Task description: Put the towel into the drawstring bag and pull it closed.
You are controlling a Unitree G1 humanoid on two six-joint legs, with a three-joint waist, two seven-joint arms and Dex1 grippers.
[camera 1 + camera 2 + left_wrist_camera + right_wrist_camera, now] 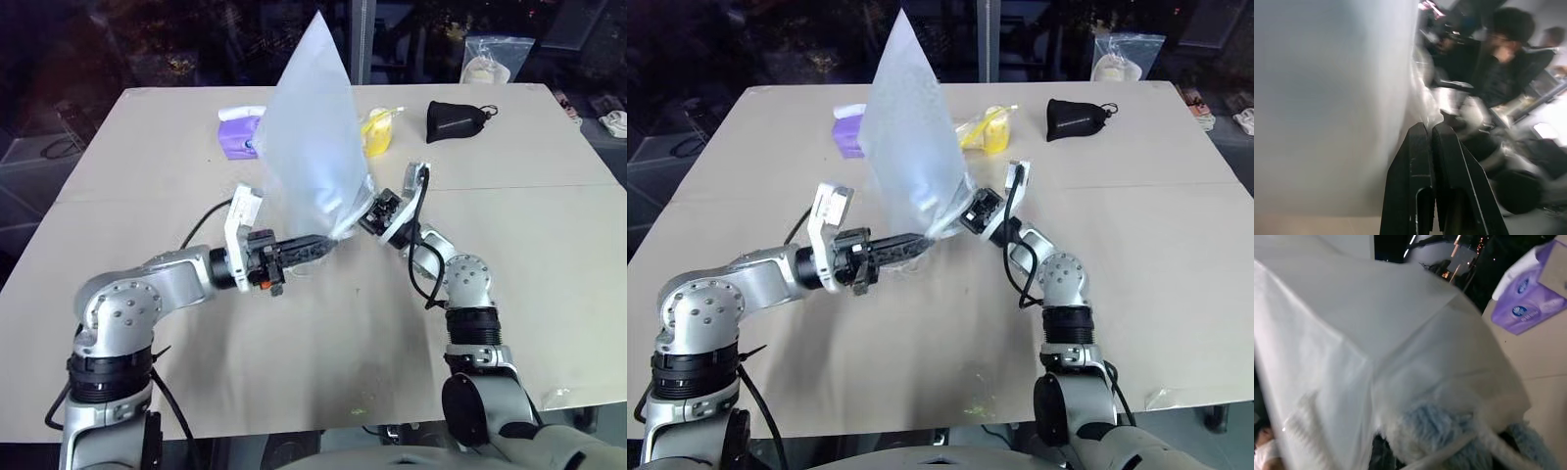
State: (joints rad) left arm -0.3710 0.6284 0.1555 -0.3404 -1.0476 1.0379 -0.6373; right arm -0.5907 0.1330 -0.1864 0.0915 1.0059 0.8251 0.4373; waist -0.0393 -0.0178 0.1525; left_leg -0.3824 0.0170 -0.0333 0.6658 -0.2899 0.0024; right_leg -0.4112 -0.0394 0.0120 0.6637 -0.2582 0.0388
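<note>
Bag up off the desk, mouth down, towel at the opening

We see the bag (313, 137) standing up like a stiff, light sail above the desk (549, 235), pinched at its gathered lower end from both sides: our left end effector (328, 241) is clamped shut on the film there, our right end effector (370, 217) is nearly closed at the same gathered end. The film looks thin, slick and springy, so we judge it slips easily; the cords at the mouth are the safer hold. The towel (1435, 423) is soft, fluffy and light, bunched just inside the mouth, and could drop out.
</note>
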